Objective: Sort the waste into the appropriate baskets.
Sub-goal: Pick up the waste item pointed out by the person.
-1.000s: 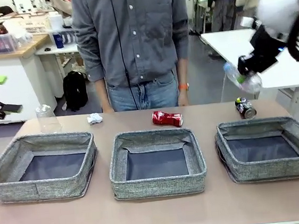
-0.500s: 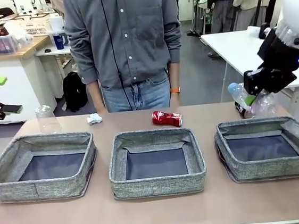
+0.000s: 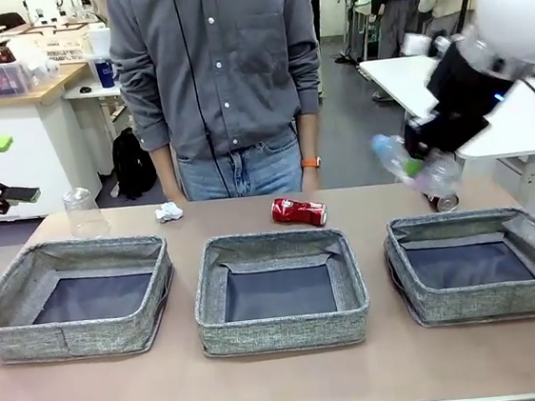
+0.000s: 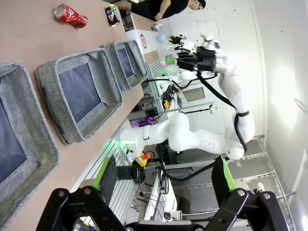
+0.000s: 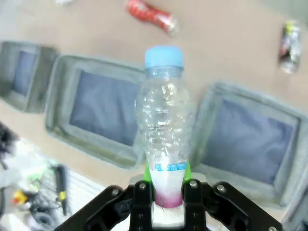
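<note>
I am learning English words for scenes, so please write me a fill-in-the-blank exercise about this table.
1. The right gripper is shut on a clear plastic bottle with a ____ cap.
2. The red crushed can lies on the table behind the ____ grey woven-fabric basket.
3. The left gripper is ____ and holds nothing.
Missing words: blue; middle; open.

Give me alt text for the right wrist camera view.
The right gripper holds a clear plastic bottle with a blue cap by its base, above grey baskets on a table. A red crushed can and a dark crushed can lie beyond them.
</note>
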{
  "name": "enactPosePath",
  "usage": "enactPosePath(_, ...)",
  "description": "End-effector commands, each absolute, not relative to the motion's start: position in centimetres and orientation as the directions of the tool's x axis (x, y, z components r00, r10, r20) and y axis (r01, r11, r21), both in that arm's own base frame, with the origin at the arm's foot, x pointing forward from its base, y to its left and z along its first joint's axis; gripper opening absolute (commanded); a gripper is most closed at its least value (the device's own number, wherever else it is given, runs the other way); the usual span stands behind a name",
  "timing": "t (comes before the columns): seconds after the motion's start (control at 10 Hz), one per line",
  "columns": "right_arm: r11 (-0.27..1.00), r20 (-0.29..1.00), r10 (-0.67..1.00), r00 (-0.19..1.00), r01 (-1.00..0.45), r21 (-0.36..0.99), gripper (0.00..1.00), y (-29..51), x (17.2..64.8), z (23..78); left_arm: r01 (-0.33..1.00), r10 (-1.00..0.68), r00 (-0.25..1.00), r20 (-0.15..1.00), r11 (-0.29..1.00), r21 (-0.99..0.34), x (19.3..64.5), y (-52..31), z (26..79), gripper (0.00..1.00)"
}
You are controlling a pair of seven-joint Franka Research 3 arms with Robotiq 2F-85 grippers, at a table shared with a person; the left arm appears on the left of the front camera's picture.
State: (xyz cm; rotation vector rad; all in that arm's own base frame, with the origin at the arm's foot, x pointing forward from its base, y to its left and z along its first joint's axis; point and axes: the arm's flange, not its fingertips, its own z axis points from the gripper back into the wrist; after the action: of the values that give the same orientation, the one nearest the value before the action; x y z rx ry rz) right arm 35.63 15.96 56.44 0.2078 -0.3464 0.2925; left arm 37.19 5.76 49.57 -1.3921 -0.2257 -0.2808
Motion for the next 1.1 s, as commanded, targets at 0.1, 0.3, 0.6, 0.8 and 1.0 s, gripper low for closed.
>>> enactPosePath(0.1,0.956,0.271,0.115,0.956,-0.18,0.229,0.22,26.9,36.4,65.9,0.334,-0.053,0.943,0.33,0.148,-0.931,37.2,5.8,49.8,1.0)
enactPosePath(0.3,0.971,0.141,0.121,0.983,-0.147,0.188,0.22,32.1,35.0,69.3,0.334,-0.053,0.943,0.33,0.148,-0.931,37.2,5.8,49.8,1.0)
enactPosePath(0.6,0.986,0.161,0.11,0.981,-0.129,0.109,0.22,36.5,33.0,74.3,0.334,-0.053,0.943,0.33,0.148,-0.931,37.2,5.8,49.8,1.0)
enactPosePath(0.8,0.994,0.183,0.083,0.98,-0.095,0.056,0.22,38.6,32.3,76.5,0.334,-0.053,0.943,0.33,0.148,-0.931,37.2,5.8,49.8,1.0)
enactPosePath(1.0,0.999,0.223,0.031,0.974,-0.035,0.014,0.22,39.0,32.6,77.1,0.334,-0.053,0.943,0.33,0.148,-0.931,37.2,5.8,49.8,1.0)
